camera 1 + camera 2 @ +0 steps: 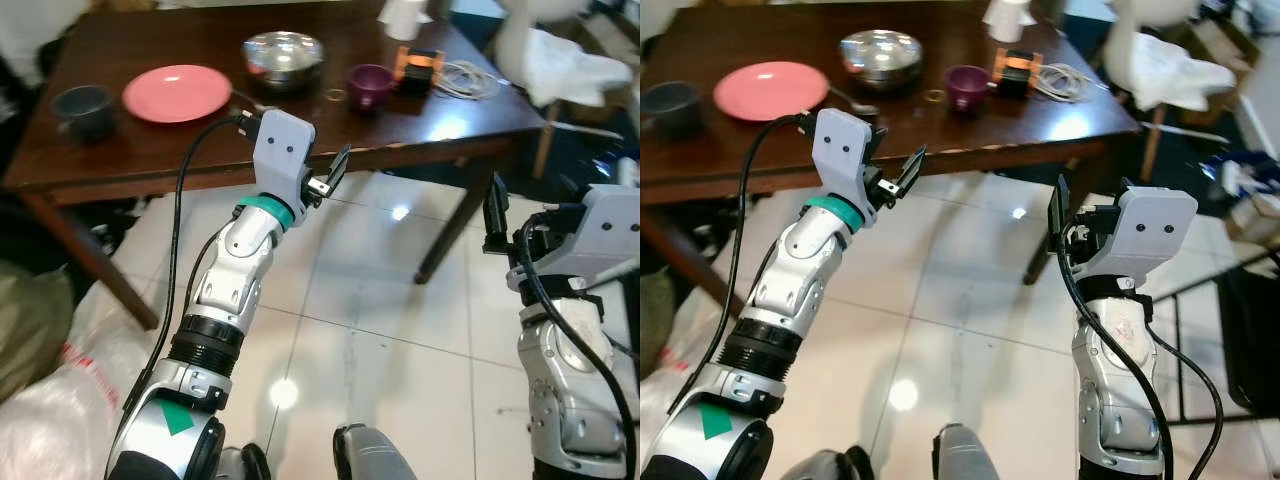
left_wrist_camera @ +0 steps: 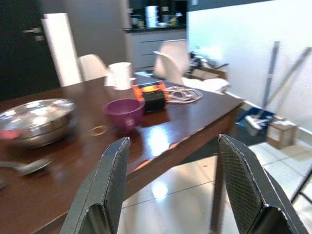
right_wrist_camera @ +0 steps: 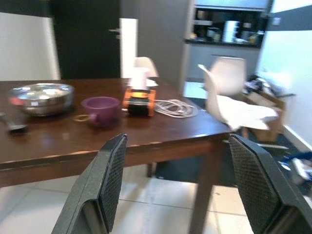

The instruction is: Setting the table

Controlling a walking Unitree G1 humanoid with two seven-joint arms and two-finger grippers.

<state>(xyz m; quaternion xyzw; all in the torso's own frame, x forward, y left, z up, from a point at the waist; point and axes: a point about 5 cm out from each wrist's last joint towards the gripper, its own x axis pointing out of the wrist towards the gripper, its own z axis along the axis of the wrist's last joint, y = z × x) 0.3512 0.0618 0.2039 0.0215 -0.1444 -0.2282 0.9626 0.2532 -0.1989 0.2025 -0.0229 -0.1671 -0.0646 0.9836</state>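
Dark wood bench [image 1: 200, 150] before me carries: pink plate [image 1: 176, 93], steel bowl [image 1: 284, 57], purple cup [image 1: 368, 84], grey cup [image 1: 83, 108]. My left pincer [image 1: 330, 178], spread wide and empty, hangs just short of its near edge; right pincer [image 3: 180, 195], likewise, lower, off the corner.

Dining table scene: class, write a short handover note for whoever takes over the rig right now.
Left hand: open, empty, raised before the table's near edge.
Right hand: open, empty, lower, off the table's corner.
On the table: dark cup, pink plate, steel bowl, spoon, purple cup, an orange-and-black device and white cable.
Done: nothing grasped.
Left: arrange the dishes into a place setting.
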